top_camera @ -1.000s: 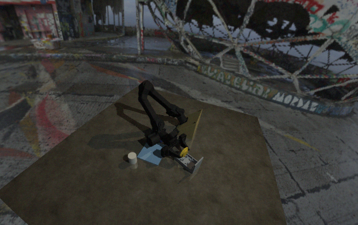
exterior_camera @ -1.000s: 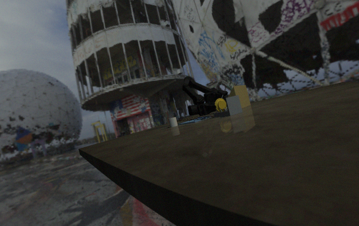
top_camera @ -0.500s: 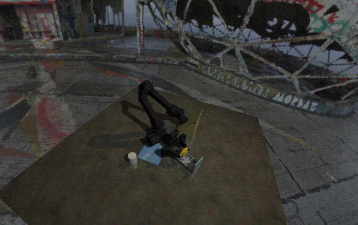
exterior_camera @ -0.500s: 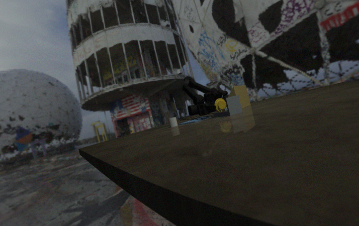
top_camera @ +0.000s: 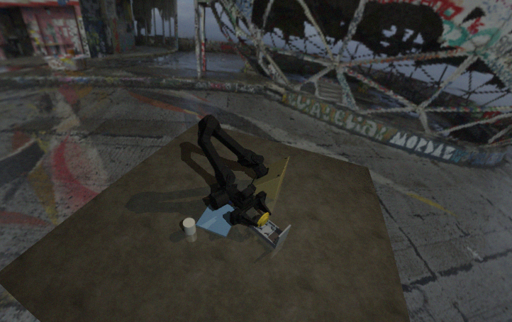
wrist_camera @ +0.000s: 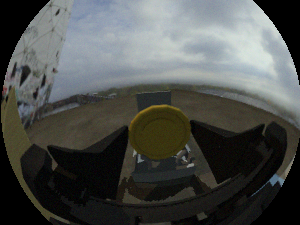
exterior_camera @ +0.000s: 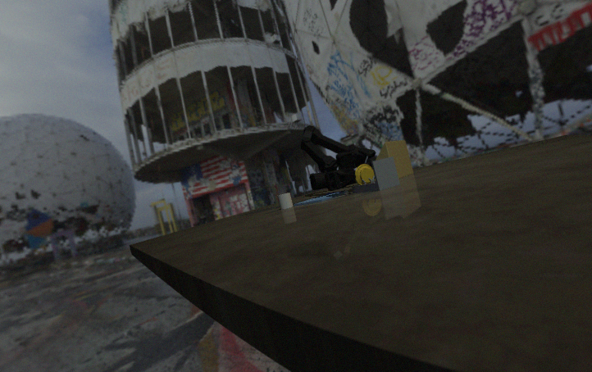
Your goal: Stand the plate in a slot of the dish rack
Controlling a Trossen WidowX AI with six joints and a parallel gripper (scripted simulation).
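Note:
The yellow round plate (top_camera: 263, 219) (exterior_camera: 364, 174) (wrist_camera: 160, 132) stands upright at the arm-side part of the grey dish rack (top_camera: 264, 238) (exterior_camera: 386, 174) (wrist_camera: 165, 175). Its lower edge comes down to the rack's floor area; whether it sits fully between the rails is hidden. My gripper (wrist_camera: 159, 126) is open, with one fingertip close beside each side edge of the plate. In the wrist view the gaps at the plate's edges are very thin. The rack's tall end panel rises beyond the plate.
A tall yellow panel (top_camera: 279, 181) (exterior_camera: 398, 159) (wrist_camera: 12, 124) stands beside the arm and rack. A flat blue square (top_camera: 215, 222) lies on the other side, under and beside the gripper. A white cylinder (top_camera: 188, 226) (exterior_camera: 285, 201) stands beyond the blue square.

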